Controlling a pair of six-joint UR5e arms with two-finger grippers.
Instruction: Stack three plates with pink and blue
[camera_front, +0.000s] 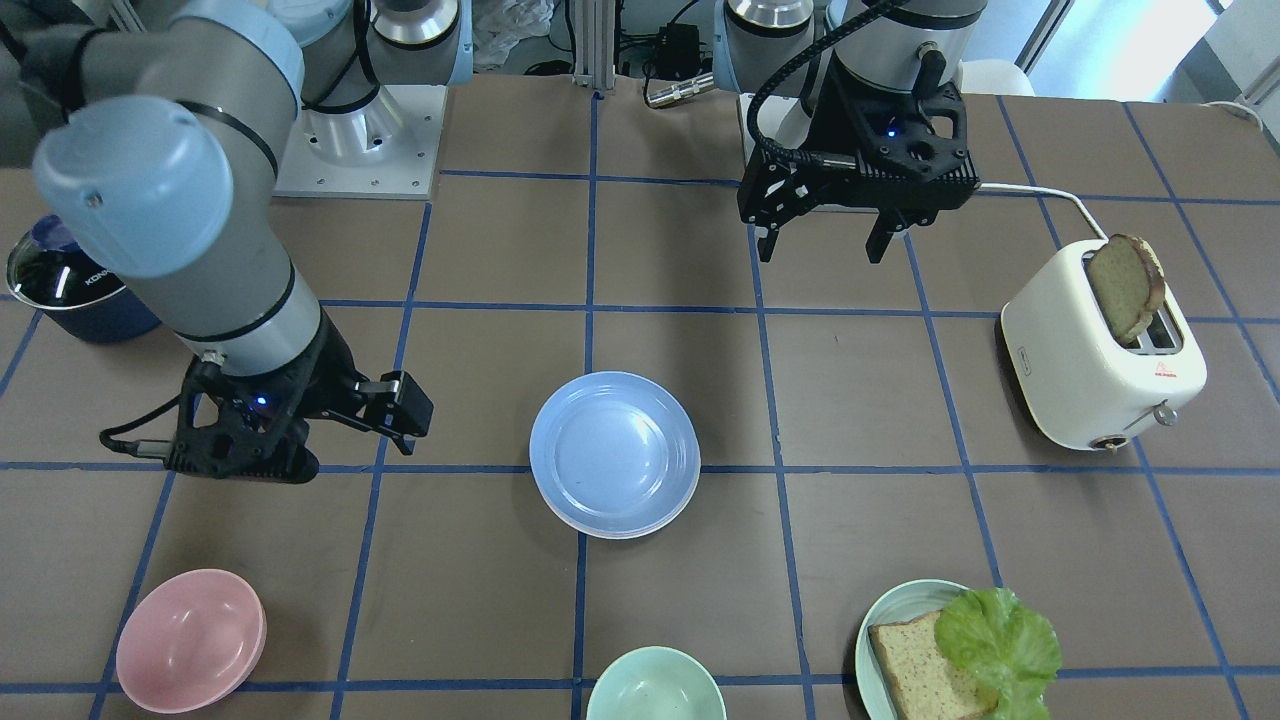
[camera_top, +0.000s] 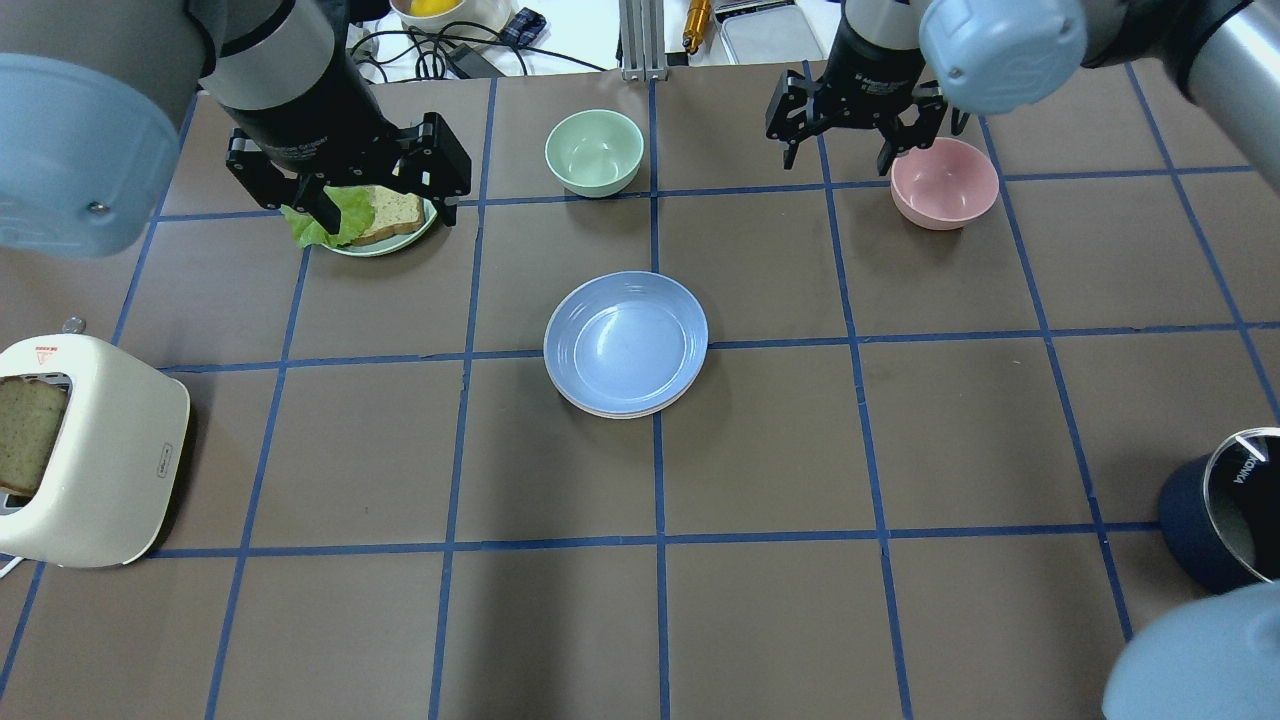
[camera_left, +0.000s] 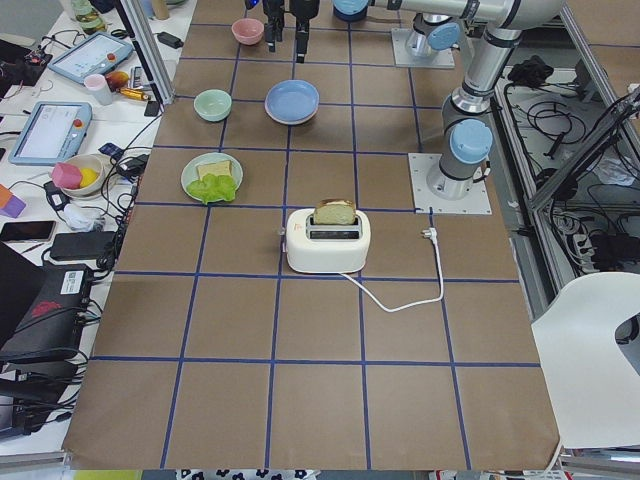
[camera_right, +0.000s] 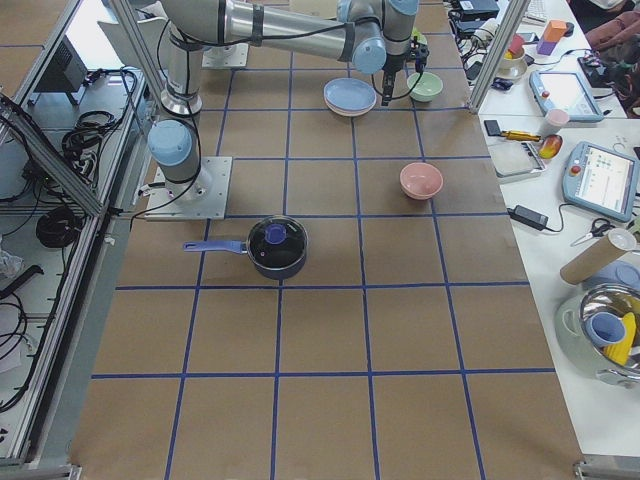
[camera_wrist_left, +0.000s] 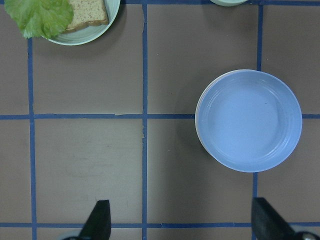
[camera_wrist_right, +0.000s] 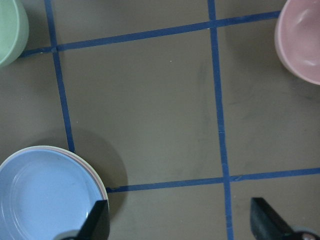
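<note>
Since the stack (camera_front: 615, 455) sits mid-table, blue on top, your likeliest risk from the front view is a low sweep knocking it askew. Overhead, your left claw (camera_top: 385, 205) hangs wide open, empty, over the bread plate (camera_top: 385, 246); right claw (camera_top: 838, 155) same, beside the pink bowl (camera_top: 945, 183). Wrist views: fingers (camera_wrist_left: 100, 220) spread, touching nothing; pink and cream rims peek under blue.

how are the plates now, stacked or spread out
Stacked: the blue plate lies on top, pale rims of other plates showing beneath it.
</note>
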